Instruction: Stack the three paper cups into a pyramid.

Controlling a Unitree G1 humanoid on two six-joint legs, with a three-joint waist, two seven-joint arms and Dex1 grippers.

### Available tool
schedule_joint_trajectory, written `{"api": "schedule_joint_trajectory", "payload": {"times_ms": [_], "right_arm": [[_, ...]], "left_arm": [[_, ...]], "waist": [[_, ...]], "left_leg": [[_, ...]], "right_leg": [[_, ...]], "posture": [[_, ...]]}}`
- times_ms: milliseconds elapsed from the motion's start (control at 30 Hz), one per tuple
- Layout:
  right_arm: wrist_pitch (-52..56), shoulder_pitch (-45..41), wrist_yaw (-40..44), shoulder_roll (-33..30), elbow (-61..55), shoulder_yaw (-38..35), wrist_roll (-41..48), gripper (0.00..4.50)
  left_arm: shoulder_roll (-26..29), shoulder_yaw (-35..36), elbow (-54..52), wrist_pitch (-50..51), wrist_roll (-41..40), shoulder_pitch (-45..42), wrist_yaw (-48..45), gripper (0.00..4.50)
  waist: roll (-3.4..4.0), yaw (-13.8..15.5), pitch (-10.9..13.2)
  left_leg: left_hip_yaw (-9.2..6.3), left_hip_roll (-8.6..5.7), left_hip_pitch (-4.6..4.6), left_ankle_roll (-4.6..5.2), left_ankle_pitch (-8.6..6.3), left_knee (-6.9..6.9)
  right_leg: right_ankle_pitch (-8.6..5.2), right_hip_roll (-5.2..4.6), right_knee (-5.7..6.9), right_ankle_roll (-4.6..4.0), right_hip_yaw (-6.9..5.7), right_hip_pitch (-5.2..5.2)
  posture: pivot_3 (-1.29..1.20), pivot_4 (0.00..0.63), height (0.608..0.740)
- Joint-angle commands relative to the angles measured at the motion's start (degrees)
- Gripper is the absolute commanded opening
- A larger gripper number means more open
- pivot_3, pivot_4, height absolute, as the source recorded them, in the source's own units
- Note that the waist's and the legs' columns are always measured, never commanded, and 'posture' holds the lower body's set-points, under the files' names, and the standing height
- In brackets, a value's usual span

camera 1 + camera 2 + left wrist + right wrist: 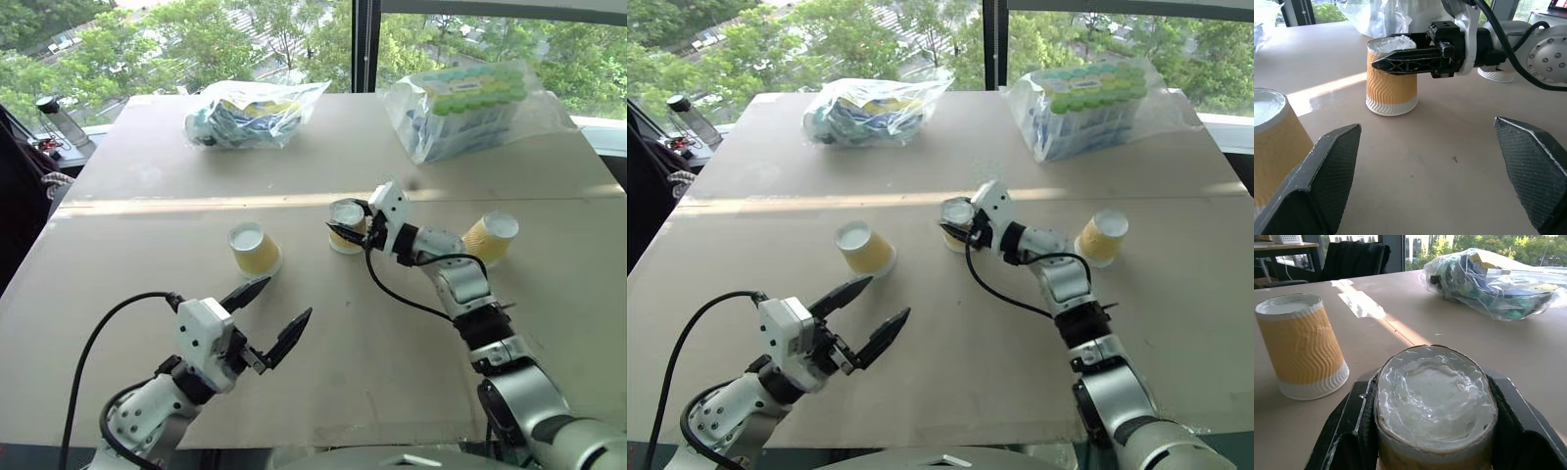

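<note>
- Beige board tabletop [323, 323] set before a window, with green treetops beyond the glass.
- Right gripper [345, 226]: both black fingers sit against the sides of the middle cup [346, 217], one on each side, as the right wrist view confirms; whether that cup's rim is on the table or just off it cannot be judged from the head views.
- Middle cup stands base-up, near the table's centre; much of its yellow wall is covered by the fingers.
- Left gripper [277, 315]: fingers spread wide, nothing between them, poised near the front edge over bare board.
- Left cup [254, 248] stands base-up just beyond the left gripper, apart from it and well apart from the middle cup.
- Right cup [490, 238] stands past the right forearm, its lower edge flat on the table.
- Two clear plastic bags lie at the far edge: one [250, 113] to the left, one [470, 106] to the right holding green-capped packages.
- Dark bottle-like object [61, 119] at the far left is too small to identify.
</note>
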Motion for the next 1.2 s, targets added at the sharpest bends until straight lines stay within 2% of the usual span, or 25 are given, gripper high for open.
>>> {"api": "schedule_joint_trajectory", "payload": {"times_ms": [33,100,300,467,600,767,933,1200], "right_arm": [[-1.85,-0.77,1.15,0.44,0.66,-0.95,0.51,3.71],[-1.88,0.13,1.33,0.13,-0.42,-1.37,0.85,4.46],[2.15,6.57,2.28,-4.19,-10.14,-1.35,0.63,4.46],[2.41,15.88,0.42,-11.25,-21.51,-4.24,-0.81,4.46],[1.68,22.68,2.41,-15.83,-32.96,-9.87,5.31,4.46],[5.27,25.19,-1.59,-19.99,-42.06,-18.61,8.72,4.46],[11.83,29.52,-7.89,-21.90,-43.67,-26.78,10.25,4.46],[11.58,34.13,-13.45,-18.85,-40.51,-26.73,7.96,4.46]], "left_arm": [[-0.10,-0.39,-3.43,-0.40,0.42,-0.96,1.06,4.50],[0.00,-0.48,-3.63,-0.28,0.35,-1.32,1.39,4.50],[0.56,-1.59,-4.90,1.51,-0.58,-2.89,1.77,4.50],[1.12,-3.50,-3.81,4.56,-2.09,-9.23,1.60,4.50],[2.28,-5.47,-2.93,6.62,-4.86,-12.72,-1.06,4.50],[7.08,-8.03,-1.37,8.14,-6.46,-17.18,-8.17,4.50],[9.02,-9.60,1.12,12.43,-10.74,-25.31,-11.84,4.50],[11.03,-9.20,2.99,15.76,-12.58,-32.04,-14.31,4.50]], "waist": [[0.00,-0.12,0.00],[0.00,-0.29,0.00],[0.00,-0.24,0.00],[-0.02,0.32,-0.02],[-0.02,-0.04,-0.01],[-0.02,-0.19,0.00],[-0.12,1.04,-0.06],[-0.11,0.57,-0.06]], "left_leg": [[0.00,0.00,-0.01,0.00,0.00,0.00],[0.01,0.00,-0.01,0.00,0.00,0.00],[0.07,0.00,-0.08,-0.02,0.00,0.00],[0.08,0.00,-0.10,-0.02,0.00,0.04],[0.11,-0.01,-0.11,-0.02,0.00,0.07],[0.17,0.05,-0.04,-0.03,0.01,0.04],[0.12,0.03,-0.05,-0.04,0.01,0.13],[0.21,0.04,-0.10,-0.04,0.02,0.06]], "right_leg": [[0.00,0.00,0.00,0.00,0.00,-0.01],[0.00,0.00,0.04,0.00,0.00,-0.05],[0.00,-0.02,0.22,0.00,0.02,-0.21],[0.00,-0.04,0.26,0.00,0.02,-0.20],[0.00,-0.04,0.26,0.00,0.06,-0.21],[0.00,0.02,0.37,0.00,0.15,-0.21],[0.00,-0.01,0.38,0.00,0.09,-0.18],[0.00,0.00,0.38,0.00,0.18,-0.26]], "posture": [[0.00,0.150,0.740],[0.00,0.150,0.740],[0.00,0.150,0.740],[0.00,0.150,0.740],[0.00,0.150,0.740],[0.00,0.150,0.740],[0.00,0.150,0.740],[0.00,0.150,0.740]]}}
